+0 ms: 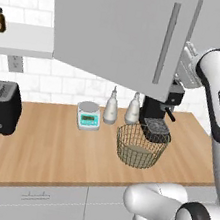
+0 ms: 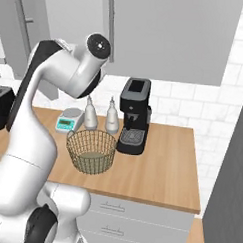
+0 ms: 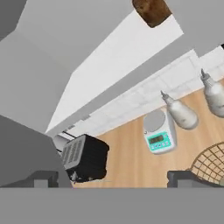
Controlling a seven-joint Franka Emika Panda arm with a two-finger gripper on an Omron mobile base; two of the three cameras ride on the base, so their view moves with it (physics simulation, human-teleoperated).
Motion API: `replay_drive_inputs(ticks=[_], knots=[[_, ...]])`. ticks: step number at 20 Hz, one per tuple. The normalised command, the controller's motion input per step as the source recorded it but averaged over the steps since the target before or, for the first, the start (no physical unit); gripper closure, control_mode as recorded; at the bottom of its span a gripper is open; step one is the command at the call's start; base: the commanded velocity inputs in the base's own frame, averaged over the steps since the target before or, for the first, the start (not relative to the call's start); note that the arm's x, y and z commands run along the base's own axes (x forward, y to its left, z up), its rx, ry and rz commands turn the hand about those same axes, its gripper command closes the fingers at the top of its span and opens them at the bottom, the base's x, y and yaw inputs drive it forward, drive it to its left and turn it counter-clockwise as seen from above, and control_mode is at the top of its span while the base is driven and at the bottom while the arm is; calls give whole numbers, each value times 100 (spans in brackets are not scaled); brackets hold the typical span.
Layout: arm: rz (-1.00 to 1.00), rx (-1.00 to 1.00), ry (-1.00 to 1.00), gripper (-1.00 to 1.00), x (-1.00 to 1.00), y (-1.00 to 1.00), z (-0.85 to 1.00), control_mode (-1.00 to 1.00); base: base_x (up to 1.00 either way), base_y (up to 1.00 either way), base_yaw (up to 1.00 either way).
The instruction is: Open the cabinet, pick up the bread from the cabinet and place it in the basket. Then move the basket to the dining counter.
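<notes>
No step seemingly done yet, judging by the layout: cabinet door only partly open out over the surface, bar handle facing the left base camera, white shelf bared in the hand view. Opening the cabinet door wider now in hand, bread not yet taken.

Largest first. Cabinet door hanging just beside the raised forearm, between the camera and the wrist in the left base view. Surface well below the pincer, carrying everything else. Toaster close ahead of the fingertips in the hand view, though far beneath. Coffee machine just beside the basket; basket empty, pale bottom showing, its rim also caught at the lower corner of the hand view, off to one side of the pincer and well below. Two white bottles and a small scale between the basket and the tiles. Bread smallest: dark-brown lump on the shelf, far ahead of the pincer, at the top edge of the hand view.

Pincer spread wide, nothing between its dark fingertips, holding nothing.

Next move, as a judgement: pushing the door further open from its inner side, then going for the bread, squaring the jaws around the loaf before closing.
</notes>
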Motion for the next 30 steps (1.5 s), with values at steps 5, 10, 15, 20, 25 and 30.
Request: replay_drive_inputs(ticks=[5, 10, 15, 20, 25, 30], knots=[[36, -2, -14, -100, -89, 100, -3, -100, 0, 0, 0], [30, -11, -24, -100, -100, 100, 0, -100, 0, 0, 0], [16, -18, -8, -100, -68, 100, 0, -100, 0, 0, 0], [-1, -23, -1, -100, -9, 93, -1, -100, 0, 0, 0], [-21, -19, -14, -100, -1, -33, -8, -100, 0, 0, 0], [-22, -22, -19, -100, 0, -94, 0, -100, 0, 0, 0]])
